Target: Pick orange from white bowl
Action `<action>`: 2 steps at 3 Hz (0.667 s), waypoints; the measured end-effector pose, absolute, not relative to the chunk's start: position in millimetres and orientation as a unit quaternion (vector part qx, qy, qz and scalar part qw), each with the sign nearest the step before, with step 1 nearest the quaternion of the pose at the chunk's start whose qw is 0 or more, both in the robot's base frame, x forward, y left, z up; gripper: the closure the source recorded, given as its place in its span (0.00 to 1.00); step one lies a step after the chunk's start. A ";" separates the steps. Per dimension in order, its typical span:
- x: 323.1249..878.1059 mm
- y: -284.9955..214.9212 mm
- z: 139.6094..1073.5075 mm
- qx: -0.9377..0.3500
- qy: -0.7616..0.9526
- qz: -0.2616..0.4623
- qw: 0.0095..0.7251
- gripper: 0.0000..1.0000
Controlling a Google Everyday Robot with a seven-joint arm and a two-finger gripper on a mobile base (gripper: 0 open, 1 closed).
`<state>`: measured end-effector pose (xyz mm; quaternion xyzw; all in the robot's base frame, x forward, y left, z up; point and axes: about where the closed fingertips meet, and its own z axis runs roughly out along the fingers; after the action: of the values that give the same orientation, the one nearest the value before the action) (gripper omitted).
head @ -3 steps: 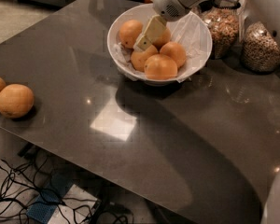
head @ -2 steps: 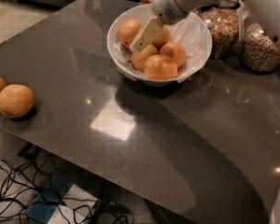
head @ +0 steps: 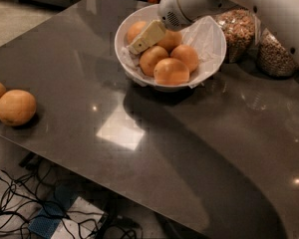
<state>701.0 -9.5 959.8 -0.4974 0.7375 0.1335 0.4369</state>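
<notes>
The white bowl (head: 212, 59), lined with crumpled white paper, stands at the back middle of the dark table. Several bright oranges lie in it: one at the back left (head: 136, 30), one at the front left (head: 153, 59), one in front (head: 171, 72), one on the right (head: 185, 56), and one partly under the arm (head: 171, 39). My gripper (head: 135, 48) reaches down from the white arm (head: 189, 1) into the left side of the bowl, between the back-left and front-left oranges. It holds no fruit that I can see.
Two paler yellowish fruits (head: 16, 107) lie at the table's left edge. Two glass jars of grains (head: 238, 31) (head: 274, 54) stand behind the bowl on the right. Cables lie on the floor (head: 35, 218) below the front edge.
My gripper has moved a little to the left across the bowl, from over the middle oranges to the left side. The oranges have not moved.
</notes>
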 end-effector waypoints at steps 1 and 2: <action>709.2 -2.5 955.4 -0.486 0.748 0.129 0.432 0.08; 715.5 1.9 951.9 -0.486 0.753 0.120 0.427 0.09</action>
<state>715.5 1.9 951.9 -0.4855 0.7532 0.1199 0.4272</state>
